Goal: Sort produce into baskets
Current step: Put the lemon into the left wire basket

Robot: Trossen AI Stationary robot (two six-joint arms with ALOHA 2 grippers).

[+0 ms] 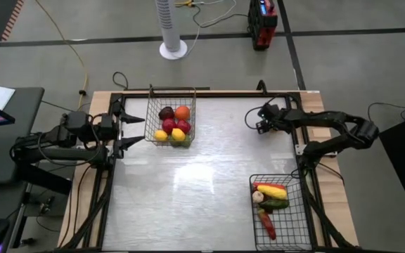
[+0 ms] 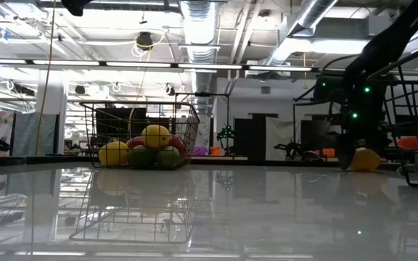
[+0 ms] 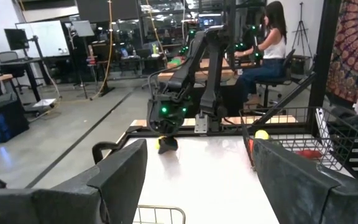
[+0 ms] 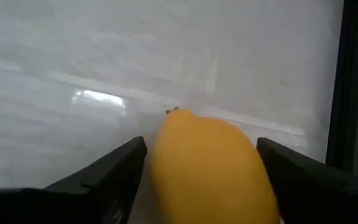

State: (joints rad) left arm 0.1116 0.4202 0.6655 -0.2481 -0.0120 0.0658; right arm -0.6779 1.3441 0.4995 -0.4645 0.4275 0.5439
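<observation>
You're looking past the left gripper (image 3: pixel 194 177): fingers (image 3: pixel 120 174) spread wide apart at bottom of frame, nothing btwn them. Center frame, the other arm (image 3: pixel 185 81) reaches down to the white table (image 3: pixel 210 180) w/ a yellow piece (image 3: pixel 162 142) at its tip. Right side: a wire basket (image 3: pixel 328 140) w/ a small yellow item (image 3: pixel 261 134) inside. Upper right, a person (image 3: pixel 269 43) sits at a desk.

Two baskets sitting at opposite corners of the table (image 1: pixel 202 190)

One basket (image 1: pixel 170 116) of round produce (image 1: pixel 173 124) is lying far-left beside the left gripper (image 1: pixel 133 131); the other basket (image 1: pixel 281 211), holding long produce (image 1: pixel 269 200), is sitting near-right, with the right gripper (image 1: pixel 261 121) hanging behind it
</observation>
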